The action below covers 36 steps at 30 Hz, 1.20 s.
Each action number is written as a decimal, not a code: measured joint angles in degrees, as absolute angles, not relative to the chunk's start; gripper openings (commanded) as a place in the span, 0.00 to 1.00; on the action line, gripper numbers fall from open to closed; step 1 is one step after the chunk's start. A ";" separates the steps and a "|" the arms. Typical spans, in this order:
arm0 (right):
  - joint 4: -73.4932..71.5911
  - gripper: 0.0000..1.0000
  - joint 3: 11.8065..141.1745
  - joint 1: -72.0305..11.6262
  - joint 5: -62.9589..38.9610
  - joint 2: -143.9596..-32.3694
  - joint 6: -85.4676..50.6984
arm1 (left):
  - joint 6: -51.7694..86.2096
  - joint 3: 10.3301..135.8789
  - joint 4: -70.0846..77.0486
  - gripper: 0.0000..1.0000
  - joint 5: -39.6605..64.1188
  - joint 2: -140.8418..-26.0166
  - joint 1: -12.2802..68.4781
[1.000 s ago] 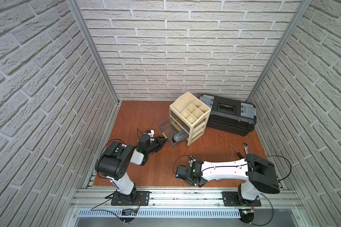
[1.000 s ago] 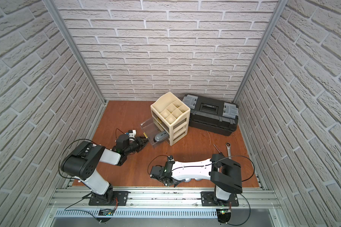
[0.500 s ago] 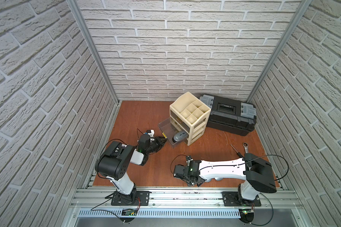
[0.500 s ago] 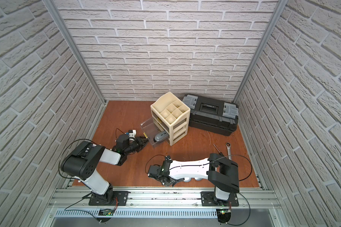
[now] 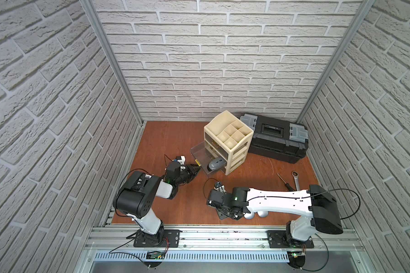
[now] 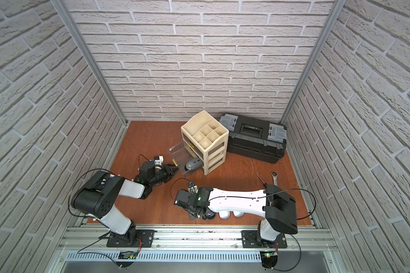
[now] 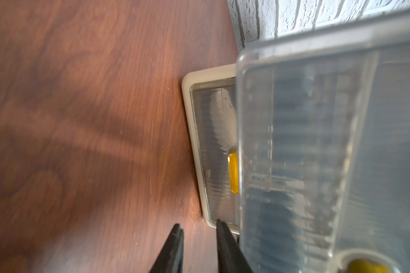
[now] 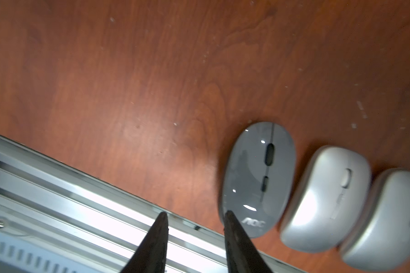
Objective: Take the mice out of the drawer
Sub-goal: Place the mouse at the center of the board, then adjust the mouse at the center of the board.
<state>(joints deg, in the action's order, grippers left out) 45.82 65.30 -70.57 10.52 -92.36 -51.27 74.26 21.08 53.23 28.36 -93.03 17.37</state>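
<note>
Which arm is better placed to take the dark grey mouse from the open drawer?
Probably left: the left gripper is open beside the drawer; the right gripper is by the front rail.

Top views: bright, even and sharp; overhead light leaves only faint, soft shadows under my arms on the red-brown wooden tabletop (image 5: 166,141).
Edges: the wide lens bends the white brick-pattern walls (image 5: 45,94) outward.
Left wrist view: the clear plastic drawer (image 7: 317,153) sits too close, milky and out of focus; broad soft shadow bands cross the wood.
Right wrist view: smeared by motion blur; glare burns out the aluminium rail (image 8: 92,201); white highlights on the glossy dark grey oval mouse (image 8: 256,179) and the silver oval mice (image 8: 322,203).
My fingers: the black fingertips (image 8: 156,241) of my right gripper (image 8: 195,212) read as featureless silhouettes.
</note>
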 measured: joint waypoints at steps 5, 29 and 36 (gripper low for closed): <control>42.63 0.02 65.30 -69.21 7.99 -93.01 -50.48 | 73.25 21.04 50.22 0.28 28.29 -89.93 16.82; 41.78 0.02 55.72 -62.96 7.27 -96.01 -55.64 | 72.01 20.21 47.05 0.28 28.18 -87.46 15.40; 42.92 0.02 53.39 -60.99 7.94 -92.95 -55.75 | 72.01 20.18 47.05 0.28 28.18 -87.46 15.38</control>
<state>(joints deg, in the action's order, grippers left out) 42.92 53.39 -60.99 7.94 -92.95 -55.75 72.01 20.18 47.05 28.18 -87.46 15.38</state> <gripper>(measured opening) 0.048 0.283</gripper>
